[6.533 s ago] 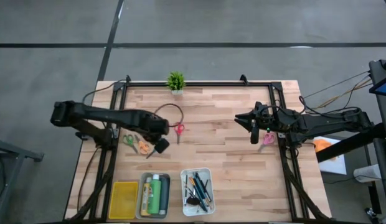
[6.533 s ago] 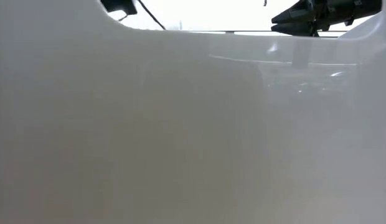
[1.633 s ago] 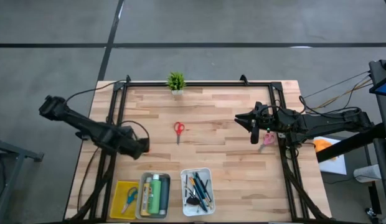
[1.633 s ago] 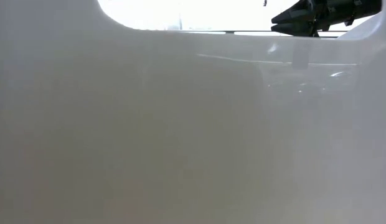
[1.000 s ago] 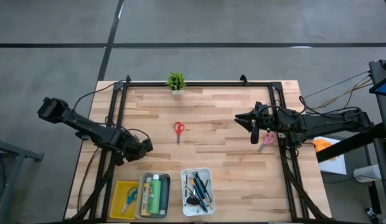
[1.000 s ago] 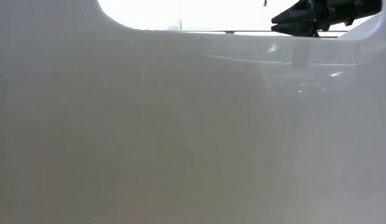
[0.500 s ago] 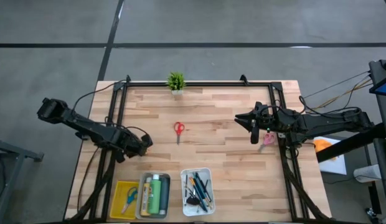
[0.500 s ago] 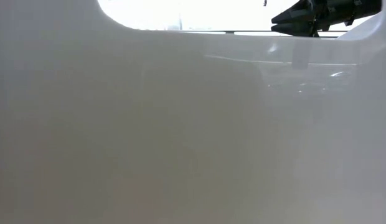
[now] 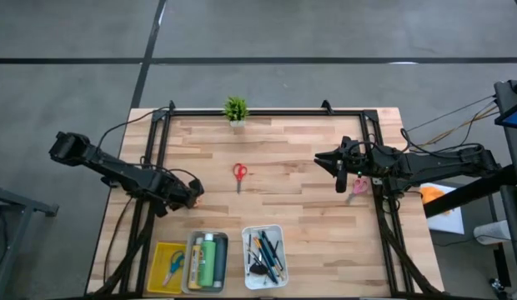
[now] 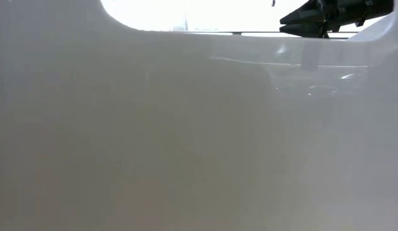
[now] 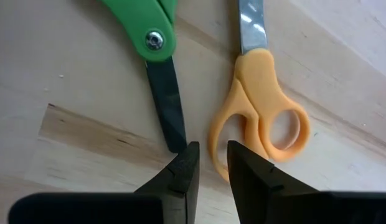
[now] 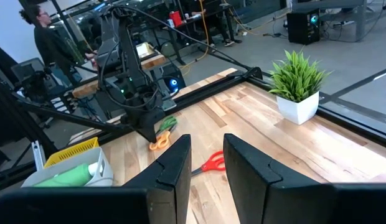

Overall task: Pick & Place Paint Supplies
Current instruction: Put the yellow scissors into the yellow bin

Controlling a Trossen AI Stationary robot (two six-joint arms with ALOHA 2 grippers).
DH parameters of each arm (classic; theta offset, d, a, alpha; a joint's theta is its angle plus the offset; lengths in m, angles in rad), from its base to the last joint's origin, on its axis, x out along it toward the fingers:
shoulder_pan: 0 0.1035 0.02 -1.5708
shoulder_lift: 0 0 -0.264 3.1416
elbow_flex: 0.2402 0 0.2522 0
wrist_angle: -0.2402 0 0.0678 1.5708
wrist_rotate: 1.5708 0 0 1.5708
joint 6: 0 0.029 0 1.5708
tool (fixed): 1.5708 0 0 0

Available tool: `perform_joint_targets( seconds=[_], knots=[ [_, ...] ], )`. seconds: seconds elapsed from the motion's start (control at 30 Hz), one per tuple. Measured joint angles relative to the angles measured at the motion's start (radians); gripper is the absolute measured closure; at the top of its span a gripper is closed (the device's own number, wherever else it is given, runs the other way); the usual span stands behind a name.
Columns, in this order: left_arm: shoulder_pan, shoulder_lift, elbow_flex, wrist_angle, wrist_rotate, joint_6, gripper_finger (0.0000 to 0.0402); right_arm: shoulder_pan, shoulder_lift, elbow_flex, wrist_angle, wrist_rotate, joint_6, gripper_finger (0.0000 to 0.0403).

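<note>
Seemingly closed — orange-handled scissors point(image 11: 261, 109), silver blades

We find no readable text, no labels, no brand names, no numbers, no signs, on anything in any of the four views.
</note>
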State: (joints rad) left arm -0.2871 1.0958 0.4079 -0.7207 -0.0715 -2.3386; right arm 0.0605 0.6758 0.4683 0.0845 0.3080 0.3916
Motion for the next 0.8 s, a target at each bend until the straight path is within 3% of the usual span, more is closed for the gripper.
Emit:
perform_joint_targets(
  seconds=[0.3,0.57,0.8],
  knots=[
    [0.000,-0.005,-0.027,0.036,0.004,0.003,0.0318,0.000,0.000,0.000,0.000,0.000,0.000,0.0309],
    [-0.001,-0.004,-0.030,0.032,0.011,0.003,0.0393,0.000,0.000,0.000,0.000,0.000,0.000,0.0309],
    [-0.001,-0.004,-0.031,0.034,0.008,0.008,0.0394,0.000,0.000,0.000,0.000,0.000,0.000,0.0309]
  ],
)
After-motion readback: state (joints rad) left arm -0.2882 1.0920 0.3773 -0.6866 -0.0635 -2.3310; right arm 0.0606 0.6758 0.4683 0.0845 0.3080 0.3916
